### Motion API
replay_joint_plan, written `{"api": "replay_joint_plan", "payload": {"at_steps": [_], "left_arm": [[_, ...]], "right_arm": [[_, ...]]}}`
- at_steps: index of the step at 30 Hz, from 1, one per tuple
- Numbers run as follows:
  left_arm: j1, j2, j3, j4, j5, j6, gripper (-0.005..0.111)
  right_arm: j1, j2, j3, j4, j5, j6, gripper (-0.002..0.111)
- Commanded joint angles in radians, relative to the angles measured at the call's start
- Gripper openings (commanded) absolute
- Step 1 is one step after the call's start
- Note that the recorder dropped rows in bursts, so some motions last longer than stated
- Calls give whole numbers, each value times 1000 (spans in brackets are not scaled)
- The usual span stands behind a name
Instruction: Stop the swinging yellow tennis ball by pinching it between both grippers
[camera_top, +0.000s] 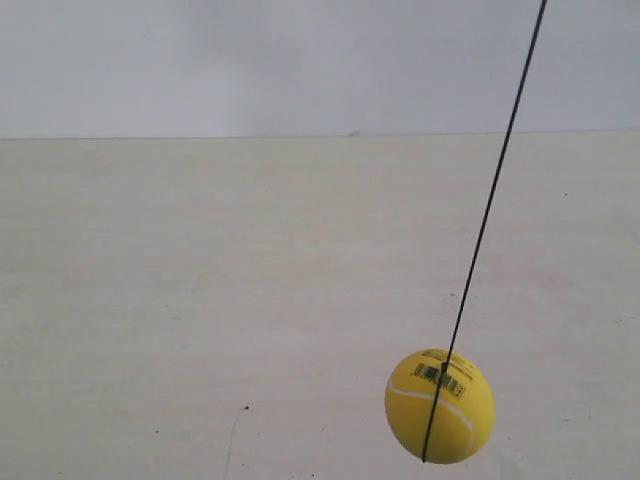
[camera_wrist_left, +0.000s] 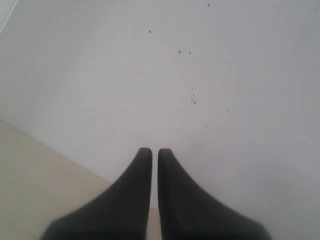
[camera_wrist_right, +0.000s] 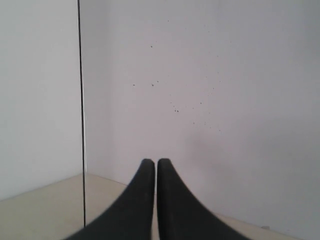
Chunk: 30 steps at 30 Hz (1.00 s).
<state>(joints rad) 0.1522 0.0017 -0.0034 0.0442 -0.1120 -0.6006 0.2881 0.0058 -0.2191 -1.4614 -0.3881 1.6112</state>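
Low at the exterior view's right, the yellow tennis ball (camera_top: 440, 406) hangs on a slanting black string (camera_top: 490, 210) (cut off at the top edge), with the pale table (camera_top: 200, 300) stretching wide beside it. The left gripper (camera_wrist_left: 151, 152) and right gripper (camera_wrist_right: 152, 162) each face a white wall (camera_wrist_left: 225, 75), jaws drawn to a thin slit, gripping nothing. Neither wrist view shows the ball, so its distance from them cannot be told.

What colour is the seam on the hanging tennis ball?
White, a curved line across the yellow tennis ball; it shows best in the exterior view.
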Motion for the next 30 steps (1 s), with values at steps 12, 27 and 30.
{"api": "replay_joint_plan", "payload": {"at_steps": [12, 27, 30], "left_arm": [[2, -2, 3, 5, 322, -10, 5], [2, -2, 3, 5, 414, -10, 5], [2, -2, 3, 5, 414, -10, 5]], "right_arm": [[1, -6, -3, -3, 0, 3, 0], [1, -6, -3, -3, 0, 3, 0], [1, -6, -3, -3, 0, 3, 0]]}}
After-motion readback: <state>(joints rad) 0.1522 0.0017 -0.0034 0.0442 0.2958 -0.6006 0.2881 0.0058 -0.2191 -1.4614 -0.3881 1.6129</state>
